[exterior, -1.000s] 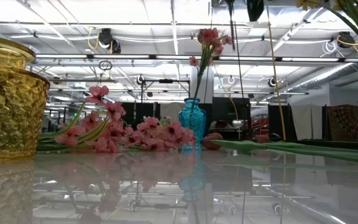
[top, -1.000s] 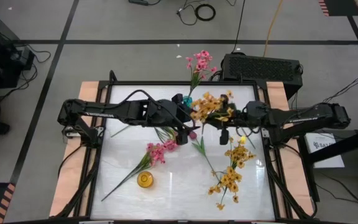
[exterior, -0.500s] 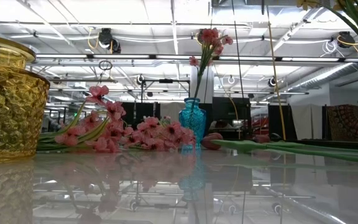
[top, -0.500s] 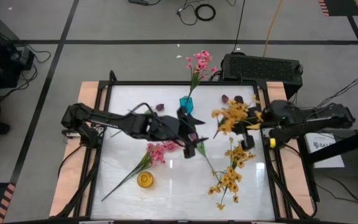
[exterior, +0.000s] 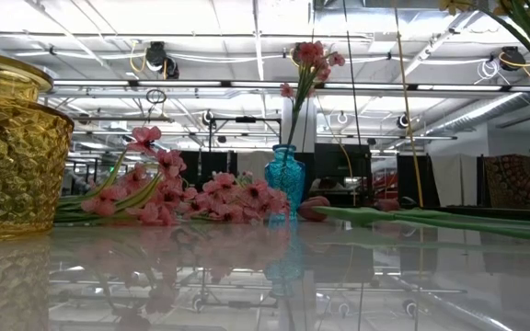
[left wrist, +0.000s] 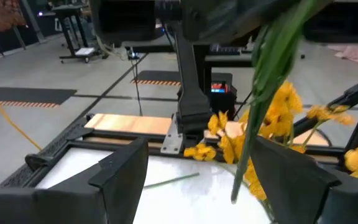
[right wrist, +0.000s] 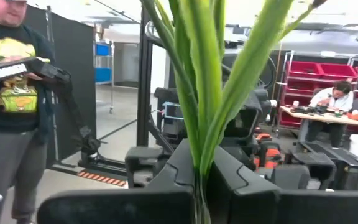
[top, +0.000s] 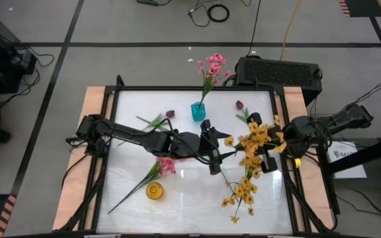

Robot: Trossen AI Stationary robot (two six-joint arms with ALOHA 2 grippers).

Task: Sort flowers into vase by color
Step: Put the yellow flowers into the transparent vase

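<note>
Yellow blossoms (top: 251,140) are clamped by their green stalk in the right gripper (top: 267,158). The left gripper (top: 213,162) is spread apart, empty, beside them. A handover to the left gripper is probably called for next.

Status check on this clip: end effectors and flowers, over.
Right end effector shut on yellow flowers. Left end effector open mid-table. Pink flowers in blue vase.

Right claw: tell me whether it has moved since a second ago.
Yes. The right claw, shut on the yellow spray, drew away from the blue vase, toward the table's right edge.
</note>
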